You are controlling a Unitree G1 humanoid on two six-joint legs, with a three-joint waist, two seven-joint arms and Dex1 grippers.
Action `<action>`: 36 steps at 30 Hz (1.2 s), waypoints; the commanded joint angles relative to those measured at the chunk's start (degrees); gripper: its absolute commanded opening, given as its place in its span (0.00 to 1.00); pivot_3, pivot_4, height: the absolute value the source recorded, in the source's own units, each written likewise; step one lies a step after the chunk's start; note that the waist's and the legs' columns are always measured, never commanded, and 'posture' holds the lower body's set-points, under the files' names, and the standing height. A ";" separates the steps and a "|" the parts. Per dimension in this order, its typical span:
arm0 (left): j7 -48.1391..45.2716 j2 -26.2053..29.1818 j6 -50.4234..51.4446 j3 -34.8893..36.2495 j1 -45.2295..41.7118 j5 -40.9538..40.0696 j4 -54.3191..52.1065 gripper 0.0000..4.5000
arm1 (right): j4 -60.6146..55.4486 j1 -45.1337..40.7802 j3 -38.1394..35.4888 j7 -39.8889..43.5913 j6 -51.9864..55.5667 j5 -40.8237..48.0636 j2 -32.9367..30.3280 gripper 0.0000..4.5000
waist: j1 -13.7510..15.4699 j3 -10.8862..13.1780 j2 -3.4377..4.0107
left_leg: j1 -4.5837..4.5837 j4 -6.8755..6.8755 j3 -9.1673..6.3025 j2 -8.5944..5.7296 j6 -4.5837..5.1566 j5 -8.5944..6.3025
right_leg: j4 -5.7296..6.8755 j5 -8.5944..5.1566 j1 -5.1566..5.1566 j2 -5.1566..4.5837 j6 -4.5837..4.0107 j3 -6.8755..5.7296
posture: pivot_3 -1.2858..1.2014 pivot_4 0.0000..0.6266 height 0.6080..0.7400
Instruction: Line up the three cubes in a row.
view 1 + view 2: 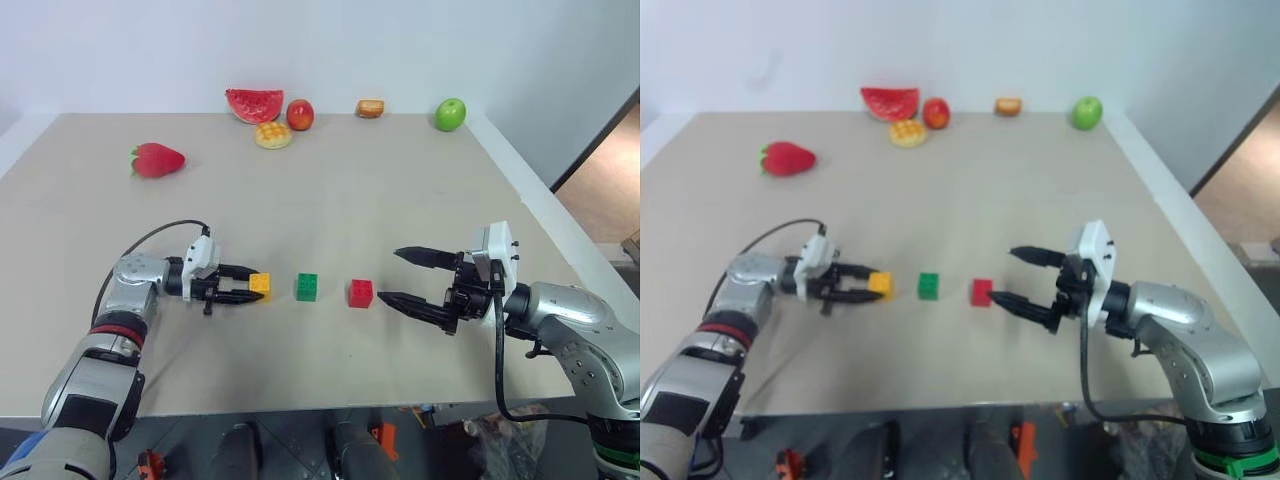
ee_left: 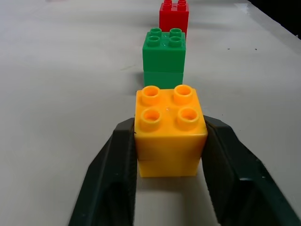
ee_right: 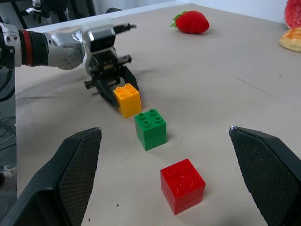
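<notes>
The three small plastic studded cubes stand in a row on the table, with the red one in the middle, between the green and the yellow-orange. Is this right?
Not quite. The small green plastic studded cube is in the middle, between the yellow-orange cube and the red cube. The left eye view shows this.

Left gripper (image 1: pixel 243 284): low over the table, pointing toward the right, fingers slightly parted around a block. Right gripper (image 1: pixel 404 275): raised, pointing toward the left, fingers spread wide, holding nothing.
</notes>
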 commanded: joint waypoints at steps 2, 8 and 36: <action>-0.50 -0.60 -3.00 3.52 -2.22 1.34 2.30 0.80 | -0.57 -0.67 -0.95 0.23 -0.92 0.35 -0.05 1.00 | 0.01 0.00 0.00 | 0.00 0.00 0.00 0.00 0.00 0.00 | 0.00 0.01 0.00 0.00 0.00 0.00 | 0.52 0.24 1.00; -0.49 2.01 -5.02 6.85 -0.84 2.95 2.91 0.80 | -0.46 -1.30 -0.76 0.59 -0.87 0.58 -0.04 1.00 | -0.11 0.00 0.00 | 0.00 0.00 -0.01 0.01 0.00 0.00 | 0.00 0.03 -0.01 0.01 0.00 0.00 | 0.52 0.24 1.00; 70.34 -3.30 42.30 33.41 29.15 -14.94 -57.65 0.80 | 33.18 -14.48 -2.03 -31.93 -17.33 -22.64 20.07 1.00 | 0.27 -0.02 -0.03 | -0.05 -0.03 0.13 0.06 -0.02 0.01 | 0.06 0.28 -0.06 -0.17 0.18 -0.07 | 0.52 0.24 1.00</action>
